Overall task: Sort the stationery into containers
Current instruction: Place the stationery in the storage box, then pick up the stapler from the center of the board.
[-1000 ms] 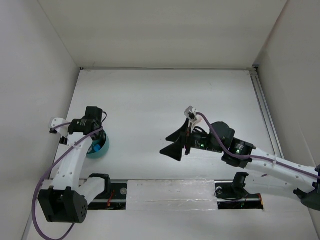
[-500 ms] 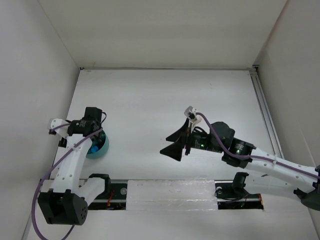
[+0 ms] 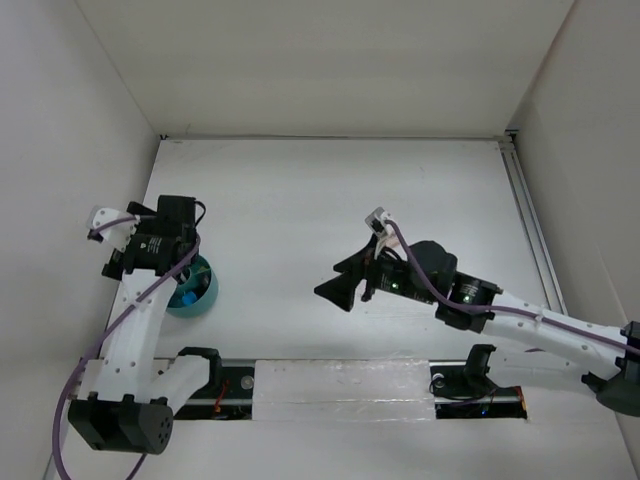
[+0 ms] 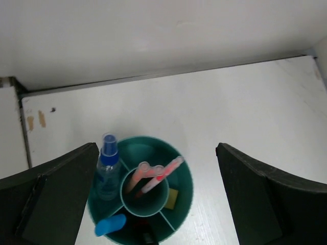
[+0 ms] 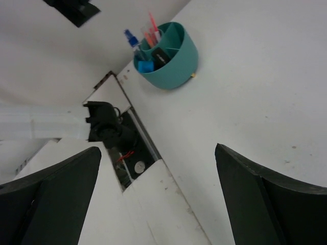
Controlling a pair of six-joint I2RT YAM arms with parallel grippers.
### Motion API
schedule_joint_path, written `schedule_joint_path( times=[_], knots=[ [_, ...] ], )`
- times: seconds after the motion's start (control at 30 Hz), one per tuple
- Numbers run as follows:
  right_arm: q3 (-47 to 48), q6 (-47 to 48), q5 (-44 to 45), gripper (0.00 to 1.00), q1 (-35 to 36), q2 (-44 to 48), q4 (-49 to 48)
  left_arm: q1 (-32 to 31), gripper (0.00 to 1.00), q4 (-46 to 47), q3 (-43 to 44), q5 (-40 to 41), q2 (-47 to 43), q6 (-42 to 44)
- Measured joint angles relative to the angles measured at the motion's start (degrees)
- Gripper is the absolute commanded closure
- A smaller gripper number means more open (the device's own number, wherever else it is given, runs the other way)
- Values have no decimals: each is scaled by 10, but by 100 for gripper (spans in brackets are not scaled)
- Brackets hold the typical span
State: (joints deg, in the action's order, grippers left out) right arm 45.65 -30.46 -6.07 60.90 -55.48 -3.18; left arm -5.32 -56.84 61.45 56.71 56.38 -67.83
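Left gripper (image 4: pixel 157 153) has just sprung wide and lifted, empty, directly above the teal cup (image 4: pixel 188 173); judged a completed drop (pencils (image 4: pixel 153 176) and blue-capped bottle (image 4: pixel 108 168) stand inside). Right gripper (image 5: pixel 157 149) hangs wide and empty over the mid-table (image 3: pixel 300 200). No loose stationery in view; nothing obstructs either arm.

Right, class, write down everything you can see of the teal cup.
The teal cup is round, smooth, plastic-looking, standing upright on the white table near its left edge. Inside, a central tube and thin walls split it into compartments. Pink-orange pencils lean in the tube; a blue-capped bottle stands in an outer compartment.
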Motion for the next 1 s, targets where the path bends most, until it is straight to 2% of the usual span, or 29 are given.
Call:
schedule_joint_path(
  times=[0.2, 0.43, 0.6, 0.73, 1.0],
  knots=[
    [40, -2, 95, 1, 0, -85, 49, 0, 0, 99, 19, -45, -38, 139],
    [109, -29, 188, 1, -28, -183, 128, 0, 0, 221, -33, -184, -159, 304],
    [177, -68, 233, 1, -95, -252, 197, 0, 0, 254, -33, -262, -183, 354],
    [246, -155, 312, 1, -145, -311, 279, -4, 0, 286, -50, -329, -180, 381],
    [268, -280, 358, 2, -245, -379, 356, -49, 0, 330, -124, -449, -209, 421]
  ],
)
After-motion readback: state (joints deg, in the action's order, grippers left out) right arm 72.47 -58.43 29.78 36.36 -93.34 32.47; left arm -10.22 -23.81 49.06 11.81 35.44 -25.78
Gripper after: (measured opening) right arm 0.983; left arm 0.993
